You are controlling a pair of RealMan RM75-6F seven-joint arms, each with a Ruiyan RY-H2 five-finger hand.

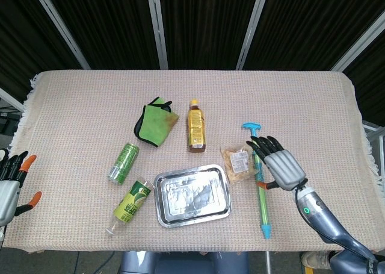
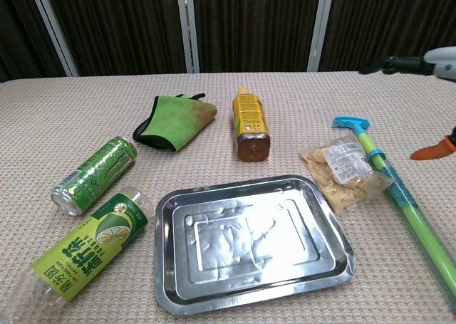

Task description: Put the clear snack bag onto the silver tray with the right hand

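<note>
— At the left edge of the table, what is seen of the left hand (image 1: pixel 11 186)?
— It is seen only partly, low beside the woven cloth (image 1: pixel 72 105), with orange-tipped fingers apart and nothing held.

— And further in?
— A green drink can (image 2: pixel 94 174) is laid on its side, and just below it a lime-labelled clear bottle (image 2: pixel 85 249), also lying down. Behind them a green cloth (image 2: pixel 173 121) is crumpled. In the middle the silver tray (image 2: pixel 313 196) is set flat, with nothing in it, and behind it an amber tea bottle (image 2: pixel 251 124) is laid with its yellow cap pointing away.

— Where is the clear snack bag (image 2: pixel 344 166) found?
— Just beside the tray's right rim, flat on the cloth, with pale snack pieces and a white label showing through. Its right edge is touching or nearly touching a green stick with a blue T-handle (image 2: pixel 399 189).

— And the right hand (image 1: pixel 281 165)?
— It is held spread over the stick, just right of the bag, dark fingers apart, nothing grasped. The bag is not touched.

— How is the bag expected to handle?
— It is judged light, soft and crinkly, with slippery film and brittle contents that could be crushed. A gentle pinch at the near right edge or a corner is advised, where loose film can be gathered without the stick being caught.
</note>
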